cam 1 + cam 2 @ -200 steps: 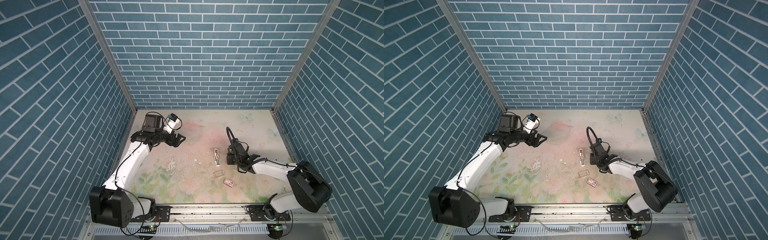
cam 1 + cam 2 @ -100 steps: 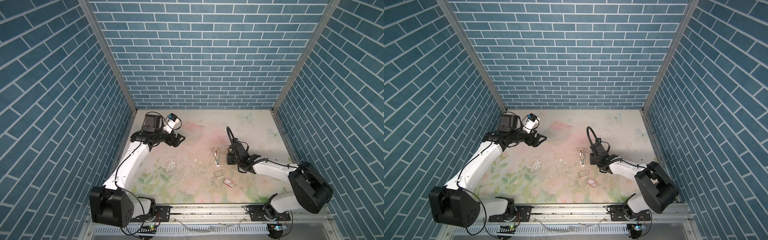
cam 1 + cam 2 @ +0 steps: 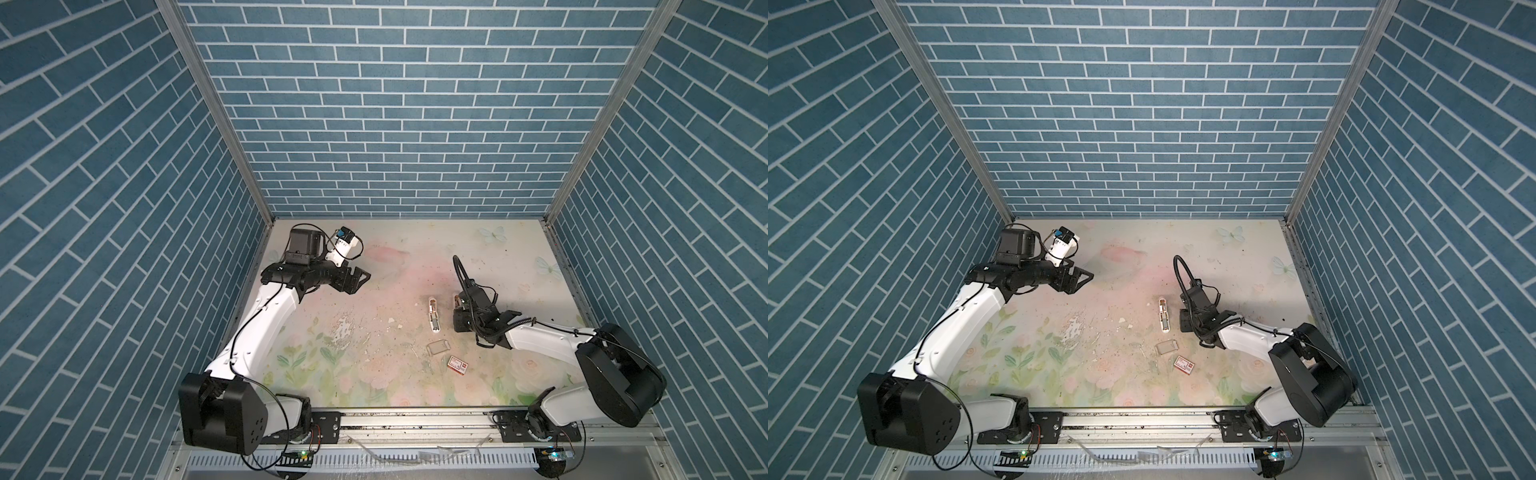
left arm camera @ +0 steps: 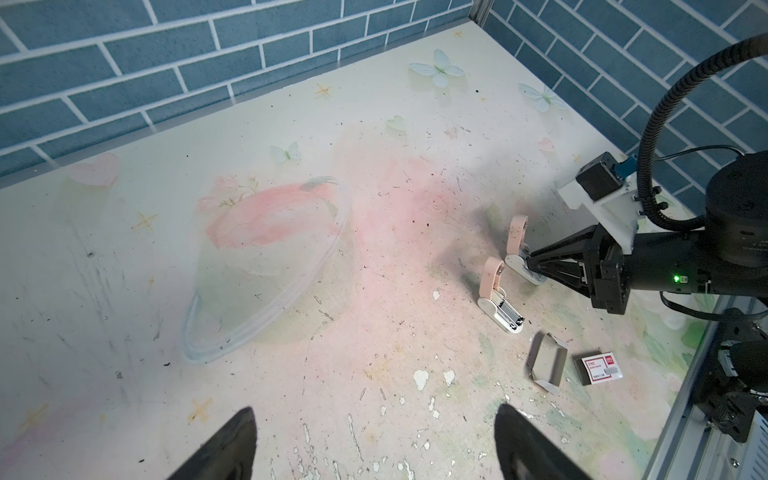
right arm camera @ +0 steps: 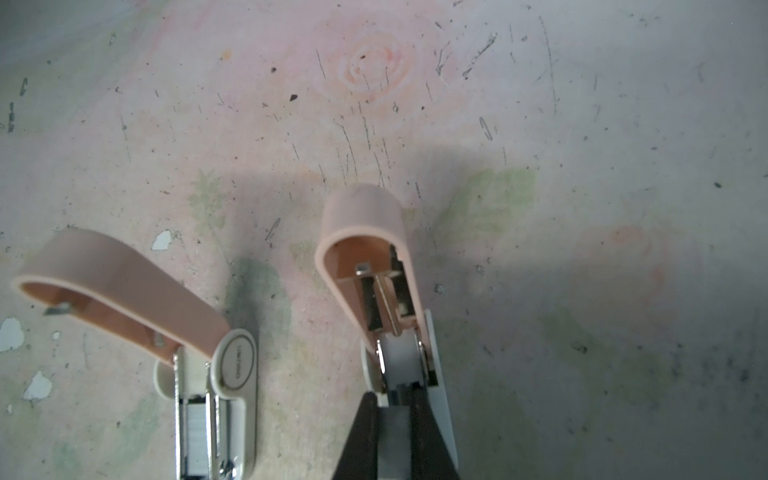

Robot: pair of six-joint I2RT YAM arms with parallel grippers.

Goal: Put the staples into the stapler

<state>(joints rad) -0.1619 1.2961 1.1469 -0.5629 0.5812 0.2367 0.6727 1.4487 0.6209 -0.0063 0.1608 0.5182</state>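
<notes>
Two small staplers with pink lids swung open lie on the mat. My right gripper [image 5: 395, 401] is low over one stapler [image 5: 370, 257], shut on a grey strip of staples [image 5: 394, 440] that lies along its open channel. In a top view the right gripper [image 3: 458, 307] sits right of centre. The second stapler [image 3: 433, 316] lies just beside it, and a pale strip [image 5: 195, 432] shows in its channel. My left gripper [image 3: 360, 281] hangs open and empty at the back left, well apart; its fingertips [image 4: 237, 440] frame bare mat.
A small open tray [image 3: 439, 346] and a red-and-white box [image 3: 457, 365] lie on the mat towards the front, close to the staplers. Blue brick walls enclose the worn floral mat [image 3: 374, 365] on three sides. A metal rail [image 3: 415, 422] runs along the front.
</notes>
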